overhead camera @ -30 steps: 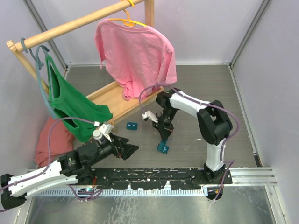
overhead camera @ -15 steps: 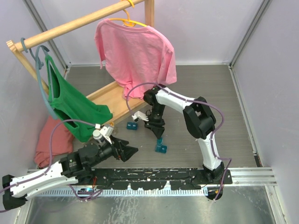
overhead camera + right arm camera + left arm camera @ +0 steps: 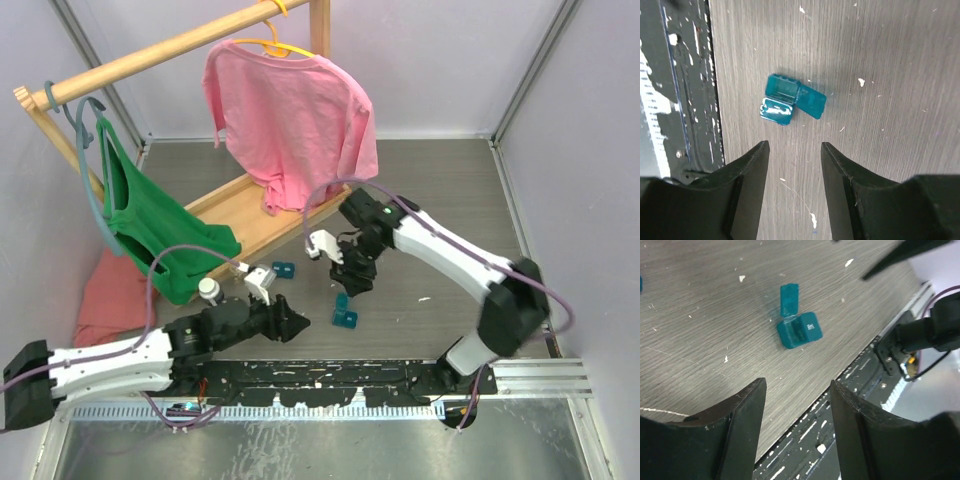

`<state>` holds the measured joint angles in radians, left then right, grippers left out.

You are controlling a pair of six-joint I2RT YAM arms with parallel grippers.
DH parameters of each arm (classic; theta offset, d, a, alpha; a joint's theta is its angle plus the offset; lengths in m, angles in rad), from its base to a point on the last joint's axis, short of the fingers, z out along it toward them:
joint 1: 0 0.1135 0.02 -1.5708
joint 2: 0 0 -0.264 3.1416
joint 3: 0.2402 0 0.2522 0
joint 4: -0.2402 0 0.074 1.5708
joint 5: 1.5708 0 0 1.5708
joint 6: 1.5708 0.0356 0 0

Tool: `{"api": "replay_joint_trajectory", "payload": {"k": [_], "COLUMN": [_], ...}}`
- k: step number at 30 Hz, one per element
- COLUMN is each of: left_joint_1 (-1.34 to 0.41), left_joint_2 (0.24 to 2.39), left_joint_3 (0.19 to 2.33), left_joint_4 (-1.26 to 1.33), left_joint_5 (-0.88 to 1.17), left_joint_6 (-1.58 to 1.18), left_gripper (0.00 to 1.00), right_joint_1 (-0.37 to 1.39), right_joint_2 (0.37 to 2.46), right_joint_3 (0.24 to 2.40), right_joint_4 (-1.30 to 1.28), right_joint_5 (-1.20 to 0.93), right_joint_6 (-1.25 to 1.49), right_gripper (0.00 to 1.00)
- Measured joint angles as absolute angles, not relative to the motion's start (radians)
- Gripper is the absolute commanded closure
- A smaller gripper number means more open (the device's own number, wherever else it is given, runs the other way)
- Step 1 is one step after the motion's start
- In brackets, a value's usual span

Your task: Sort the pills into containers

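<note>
We locate both containers on the grey wood-grain counter [image 3: 450, 200]. The nearer container [image 3: 346, 319] lies close to the near edge, about midway along it. Its hinged lid [image 3: 341, 300] is swung open and lies flat on the counter on the far side of the body. One of its compartments shows a pale patch in the wrist views; we cannot tell whether this is a pill. The second container [image 3: 283, 268] sits farther back and to the left, just in front of the base of the wooden garment rack [image 3: 250, 222]. The left gripper [image 3: 297, 322] hangs low over the counter just left of the nearer container, fingertips pointing toward it. Its jaws stand partly apart and grip nothing, and the container lies beyond them, untouched. The right gripper [image 3: 360, 284] points down over the counter just beyond the open lid. Its jaws are also parted with nothing between them. A white fleck [image 3: 424, 299] lies on the counter to the right of the nearer container; it is too small to identify. A pink T-shirt [image 3: 290, 110] and a green garment [image 3: 150, 215] hang from the rack.
</note>
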<state>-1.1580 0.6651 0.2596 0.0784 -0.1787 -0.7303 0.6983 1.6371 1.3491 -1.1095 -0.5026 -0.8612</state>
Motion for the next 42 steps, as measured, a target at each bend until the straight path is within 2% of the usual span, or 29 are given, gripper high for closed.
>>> {"api": "replay_joint_trajectory", "payload": {"k": [7, 14, 18, 21, 26, 36, 42], "left_joint_1": [-1.151, -1.043, -1.013, -0.995, -0.925, -0.901, -0.899], "left_joint_2": [0.971, 1.234, 1.375, 1.472, 1.563, 1.642, 1.670], "left_joint_3": [0.363, 0.428, 0.484, 0.524, 0.540, 0.556, 0.556], "left_joint_4": [0.200, 0.399, 0.451, 0.508, 0.584, 0.625, 0.660], "left_joint_5": [-0.179, -0.110, -0.062, 0.004, 0.110, 0.230, 0.261], "left_joint_6": [-0.721, -0.740, -0.743, -0.749, -0.776, -0.789, -0.797], "left_gripper": [0.45, 0.47, 0.49, 0.55, 0.58, 0.67, 0.80], "right_joint_1": [0.657, 0.604, 0.604, 0.604, 0.604, 0.604, 0.606], "right_joint_2": [1.220, 1.079, 1.077, 1.077, 1.078, 1.099, 1.111], "right_joint_3": [0.936, 0.678, 0.661, 0.661, 0.661, 0.661, 0.661], "right_joint_4": [-0.871, -0.783, -0.778, -0.783, -0.804, -0.833, -0.839], "right_joint_5": [-0.625, -0.711, -0.731, -0.750, -0.768, -0.790, -0.797], "right_joint_6": [-0.824, -1.044, -1.157, -1.222, -1.301, -1.357, -1.368], "right_gripper": [0.49, 0.48, 0.48, 0.48, 0.48, 0.50, 0.52]}}
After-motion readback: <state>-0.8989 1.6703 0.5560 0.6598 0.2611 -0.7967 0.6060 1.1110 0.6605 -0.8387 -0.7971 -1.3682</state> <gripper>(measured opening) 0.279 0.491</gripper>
